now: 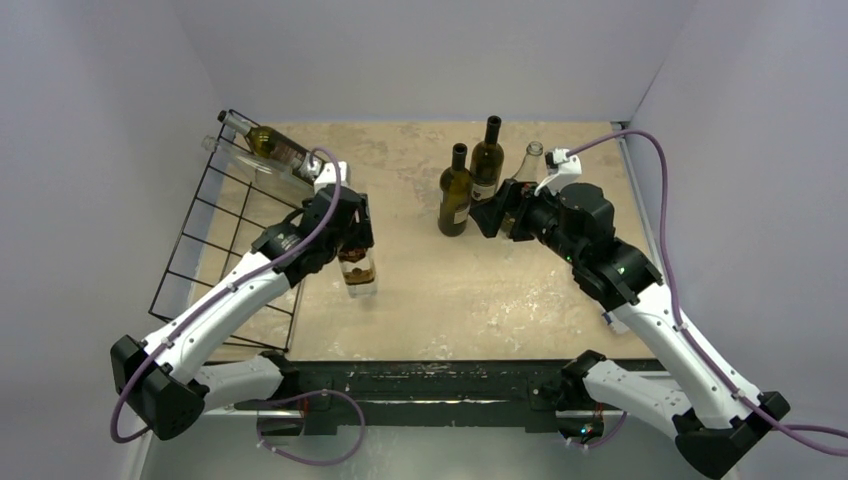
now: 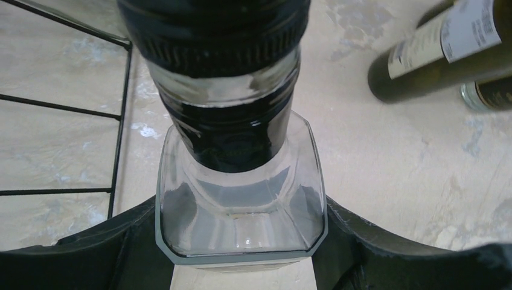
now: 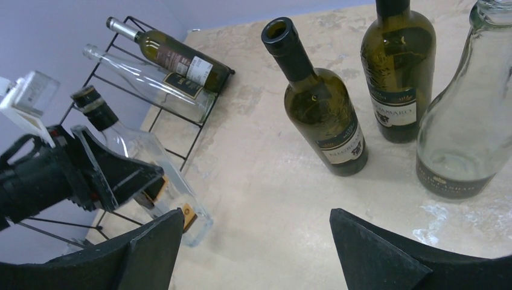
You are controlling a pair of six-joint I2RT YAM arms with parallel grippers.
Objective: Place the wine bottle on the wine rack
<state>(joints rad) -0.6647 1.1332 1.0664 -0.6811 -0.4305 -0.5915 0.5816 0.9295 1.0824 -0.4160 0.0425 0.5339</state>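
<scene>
My left gripper (image 1: 347, 232) is shut on a clear square-shouldered bottle (image 1: 358, 272) with a black cap, just right of the black wire wine rack (image 1: 186, 212). In the left wrist view the bottle (image 2: 241, 205) fills the space between my fingers (image 2: 72, 260). In the right wrist view it (image 3: 145, 158) leans with its neck toward the rack (image 3: 205, 124) and its base low by the table. My right gripper (image 1: 495, 215) is open and empty, facing the standing bottles; it also shows in the right wrist view (image 3: 256, 232).
The rack's far end holds a green labelled bottle (image 1: 272, 148) and a clear bottle (image 1: 255, 168), both lying down. Two dark green bottles (image 1: 455, 192) (image 1: 487, 160) and a clear bottle (image 1: 528, 165) stand at the back centre-right. Purple-grey walls enclose the table.
</scene>
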